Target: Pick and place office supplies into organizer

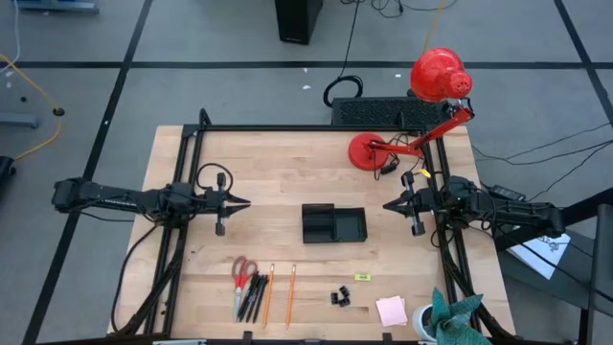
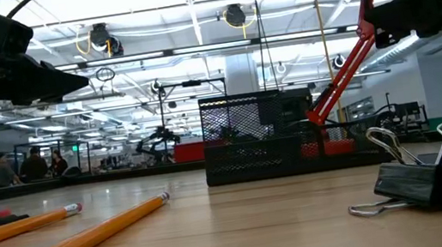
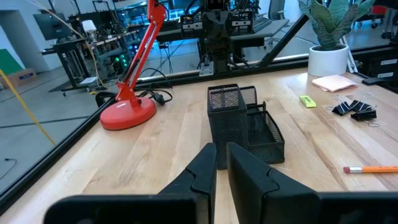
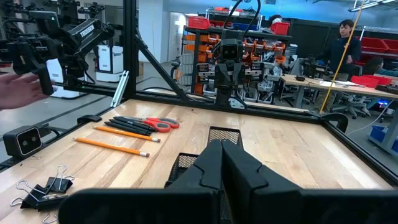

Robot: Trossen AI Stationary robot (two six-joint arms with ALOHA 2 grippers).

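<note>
Nothing placed yet. Organizer (image 1: pixel 333 223), black mesh tray, sits at centre of the high view, apparently empty. All supplies lie along the lower edge of that frame: scissors (image 1: pixel 243 270) and black pens (image 1: pixel 252 294) at lower left, two orange pencils (image 1: pixel 269 291) just right of them, binder clips (image 1: pixel 341 297) lower centre, small yellow piece (image 1: pixel 362 277) near them, pink sticky-note pad (image 1: pixel 391 310) at lower right beside the potted plant.

Left gripper (image 1: pixel 241 202) hovers left of the organizer, fingers nearly together with a thin gap, holding nothing. Right gripper (image 1: pixel 389 204) hovers right of the organizer, clenched on nothing. Both sit well apart from every supply.

Risks, as judged:
- Scissors and pens touch or overlap; a grasp on one could drag the others or lift two at once.
- Pencils are round and lie flat; a pinch off centre could roll them toward the table edge.
- Binder clips are tiny, clustered, wire handles up; fingers may snag a handle and carry a clip tilted, or scatter the cluster.
- Sticky pad is thin and flat, close to the plant; fingers may slide over it or catch the plant instead.
- Organizer looks light; a long pencil lowered at an angle could tip or shove it.
- Red lamp (image 1: pixel 438 76) stands at upper right; right arm swinging back could strike it.
</note>
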